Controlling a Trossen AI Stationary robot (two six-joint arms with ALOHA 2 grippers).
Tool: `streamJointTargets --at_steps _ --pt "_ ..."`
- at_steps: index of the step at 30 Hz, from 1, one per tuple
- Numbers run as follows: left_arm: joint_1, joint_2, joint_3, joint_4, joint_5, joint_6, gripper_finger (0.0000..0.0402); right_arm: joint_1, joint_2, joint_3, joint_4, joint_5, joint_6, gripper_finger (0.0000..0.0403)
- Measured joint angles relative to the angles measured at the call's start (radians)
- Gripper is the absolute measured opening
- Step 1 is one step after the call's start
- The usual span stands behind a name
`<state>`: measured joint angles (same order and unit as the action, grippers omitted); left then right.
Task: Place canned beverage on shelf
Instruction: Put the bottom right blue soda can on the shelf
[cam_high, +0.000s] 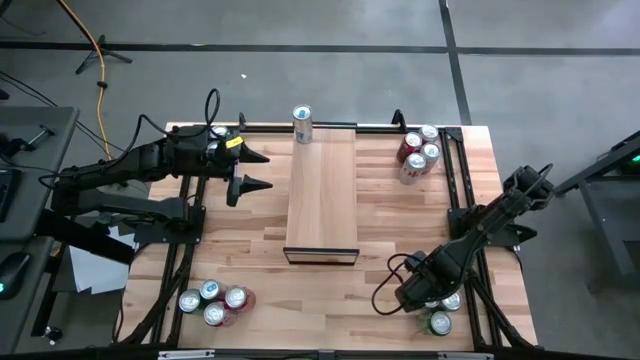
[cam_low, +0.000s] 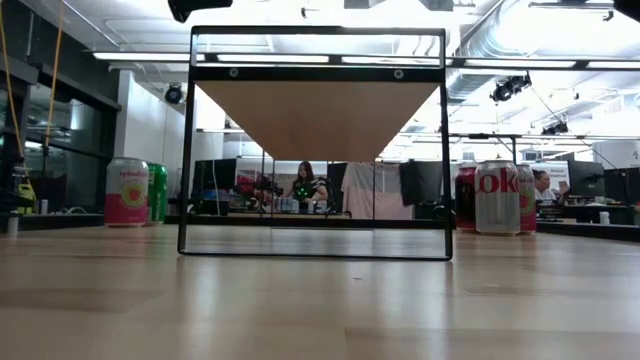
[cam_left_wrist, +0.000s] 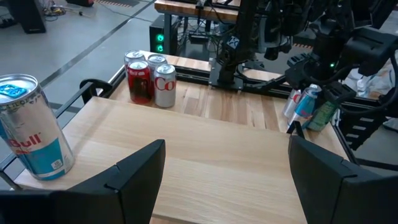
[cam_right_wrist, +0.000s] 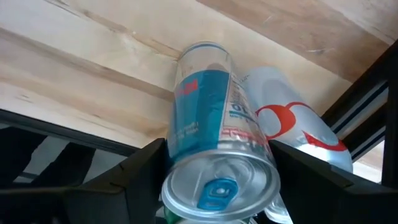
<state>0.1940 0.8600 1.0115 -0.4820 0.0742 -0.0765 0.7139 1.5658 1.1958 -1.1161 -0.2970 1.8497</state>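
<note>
Already set at the far end of the long pale wooden shelf (cam_high: 322, 190): one slim silver-and-blue can (cam_high: 302, 124), upright, out of the way of later ones. Just beside the shelf's left edge, left gripper (cam_high: 255, 170), fingers spread and empty. At the table's near right corner, right gripper (cam_right_wrist: 217, 171), fingers flanking a second slim blue-and-silver can (cam_right_wrist: 214, 155), not yet closed on it for lifting.

Grey concrete floor (cam_high: 300, 60), ceiling lights (cam_low: 150, 56)
</note>
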Motion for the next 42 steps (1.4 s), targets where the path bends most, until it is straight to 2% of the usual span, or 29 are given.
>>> streamJointTargets --at_steps 4,9,13,17,20,24,30,33,39,42 --pt "0.000 0.000 0.000 0.000 0.000 0.000 0.0273 0.000 0.000 0.000 0.000 0.008 -0.007 0.0259" --pt "0.000 0.000 0.000 0.000 -0.006 0.000 0.0273 0.000 0.002 0.019 -0.015 0.004 -0.052 0.0223" --pt "0.000 0.000 0.000 0.000 -0.006 0.000 0.0273 -0.002 0.002 0.107 -0.086 0.003 -0.099 0.0223" --pt "0.000 0.000 0.000 0.001 -0.007 0.000 0.0273 -0.024 0.002 0.262 -0.192 0.009 -0.166 0.0223" --pt "0.000 0.000 0.000 0.001 -0.007 0.000 0.0273 -0.056 0.001 0.410 -0.261 0.069 -0.239 0.0223" --pt "0.000 0.000 0.000 0.001 -0.008 0.000 0.0273 -0.122 0.000 0.608 -0.361 0.210 -0.310 0.0223" --pt "0.000 0.002 0.000 0.002 -0.008 -0.012 0.0273 -0.236 -0.001 0.811 -0.432 0.409 -0.475 0.0223" --pt "-0.007 0.025 0.000 0.048 -0.007 -0.062 0.0273 -0.303 -0.001 0.852 -0.422 0.462 -0.571 0.0223" --pt "-0.096 0.129 0.000 0.295 0.006 -0.080 0.0273 -0.440 0.014 0.852 -0.338 0.473 -0.811 0.0223" --pt "-0.135 0.209 0.037 0.326 0.010 -0.087 0.0273 -0.487 0.040 0.851 -0.288 0.473 -0.930 0.0223"
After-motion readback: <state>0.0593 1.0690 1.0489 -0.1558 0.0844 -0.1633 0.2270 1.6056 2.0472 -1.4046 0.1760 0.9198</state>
